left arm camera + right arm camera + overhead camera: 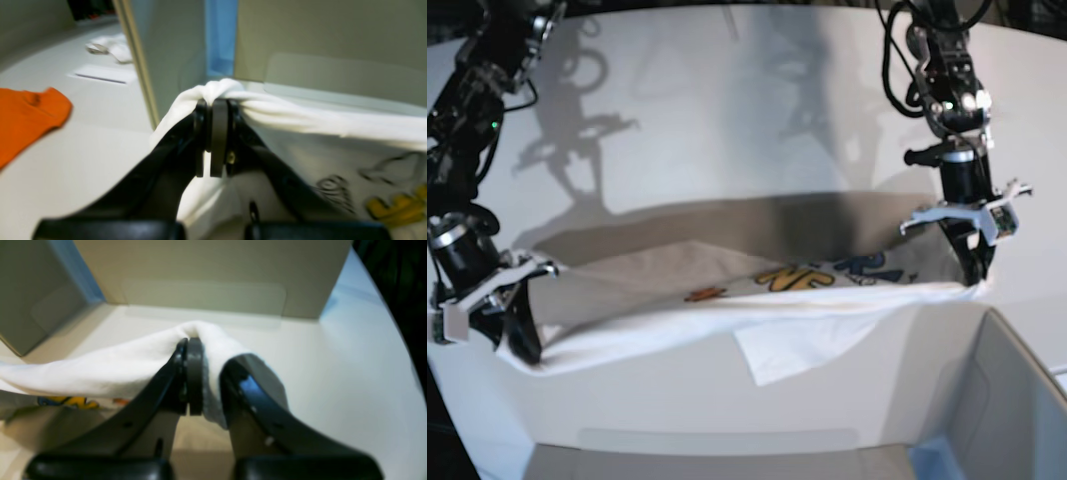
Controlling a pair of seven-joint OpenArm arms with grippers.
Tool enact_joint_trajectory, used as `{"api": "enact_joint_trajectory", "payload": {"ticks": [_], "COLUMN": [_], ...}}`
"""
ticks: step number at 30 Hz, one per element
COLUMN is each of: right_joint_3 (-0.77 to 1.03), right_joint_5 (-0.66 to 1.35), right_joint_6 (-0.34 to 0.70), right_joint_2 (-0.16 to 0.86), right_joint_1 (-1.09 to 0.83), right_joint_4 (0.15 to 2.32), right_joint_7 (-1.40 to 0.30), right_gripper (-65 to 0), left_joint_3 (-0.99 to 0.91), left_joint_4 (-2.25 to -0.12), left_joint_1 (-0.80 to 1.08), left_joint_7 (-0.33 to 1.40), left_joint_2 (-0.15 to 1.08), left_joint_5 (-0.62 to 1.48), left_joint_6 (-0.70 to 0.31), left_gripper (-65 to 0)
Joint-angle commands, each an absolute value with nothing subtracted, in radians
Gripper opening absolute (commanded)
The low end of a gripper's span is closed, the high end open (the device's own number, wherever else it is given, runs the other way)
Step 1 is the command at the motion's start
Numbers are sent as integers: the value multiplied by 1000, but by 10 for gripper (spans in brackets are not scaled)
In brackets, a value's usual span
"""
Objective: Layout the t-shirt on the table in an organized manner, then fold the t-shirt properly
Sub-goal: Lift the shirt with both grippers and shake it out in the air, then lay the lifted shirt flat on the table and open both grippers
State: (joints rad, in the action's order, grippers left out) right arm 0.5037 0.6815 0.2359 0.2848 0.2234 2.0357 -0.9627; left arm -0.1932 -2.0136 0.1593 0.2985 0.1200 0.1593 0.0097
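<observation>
Starting at the left of the base view, the right gripper (522, 340) has its jaws pinched tight on one end of the t-shirt (727, 300); its wrist view confirms a bunch of white cloth squeezed between the pads, with some fabric wrapped over the outer finger. Moving across, the shirt hangs between the two arms as a long, shallow sling, its upper edge drawn fairly taut, and its lower part sagging onto the white desk (727, 120). The coloured print shows in the middle, and a loose flap, likely a sleeve or hem corner, droops toward the near side. At the right, the left gripper (977, 272) is likewise clamped shut on the opposite end of the shirt, and the left wrist view shows the cloth gathered at the jaw tips with the yellow lettering below. Nearer the camera sits the grey box (987, 400), just beside the hanging cloth. An orange cloth (26, 116) lies on the desk off to the side in the left wrist view. In my judgement the task is early: the shirt is gripped at both ends and spread widthwise, but it is not yet laid flat, the flap and wrinkles need smoothing, and no fold has been made. Laying it down neatly comes first, then all the folding remains.
</observation>
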Motion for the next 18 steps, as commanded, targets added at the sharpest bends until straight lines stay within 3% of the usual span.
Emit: {"api": "enact_joint_trajectory", "payload": {"ticks": [1, 11, 18], "right_joint_3": [506, 420, 423], "right_joint_5": [685, 702, 886], "right_joint_6": [239, 237, 237], "right_joint_2": [306, 234, 225], "right_joint_1": [280, 464, 524], "right_joint_4": [2051, 2051, 2063], "right_joint_7": [-924, -762, -610], "right_gripper": [-650, -650, -650], "left_joint_3": [-217, -463, -622], "left_joint_4": [-2035, -2040, -2040], "left_joint_1": [102, -110, -114], "left_joint_7": [248, 234, -131], "left_joint_2": [131, 131, 131], "left_joint_5": [154, 156, 156], "left_joint_6": [22, 22, 22], "left_gripper": [-650, -650, -650]}}
